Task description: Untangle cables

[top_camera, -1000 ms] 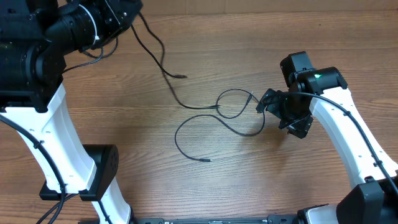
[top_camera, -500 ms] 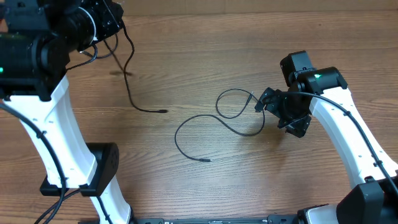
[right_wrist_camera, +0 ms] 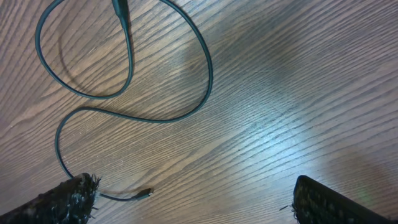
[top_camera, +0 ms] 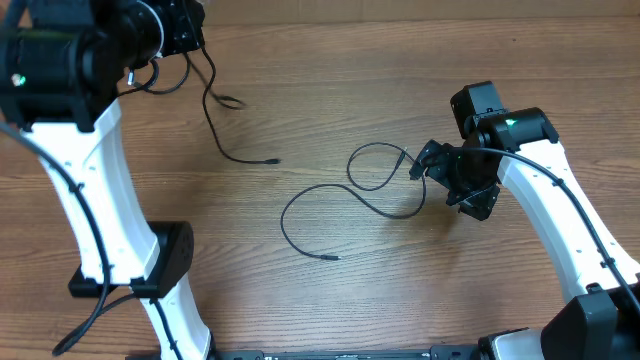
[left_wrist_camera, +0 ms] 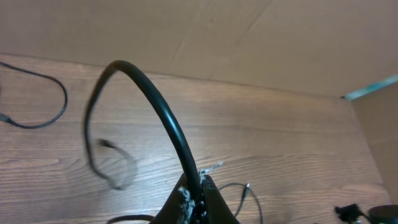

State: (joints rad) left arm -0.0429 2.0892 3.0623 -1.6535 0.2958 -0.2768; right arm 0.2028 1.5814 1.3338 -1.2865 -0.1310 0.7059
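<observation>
Left gripper clenches a thin black cable, apparently lifted; right gripper gapes wide just beside the looped black cable on the wooden surface.

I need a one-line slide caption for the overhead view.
Left fingers hold one cable; second cable lies looped by the open right fingers.

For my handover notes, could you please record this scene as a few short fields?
left end effector: shut on a hanging thin black cable
right end effector: open, low beside the looped thin black cable
cable relation: the two lie apart, not crossing
surface: wooden table
</observation>
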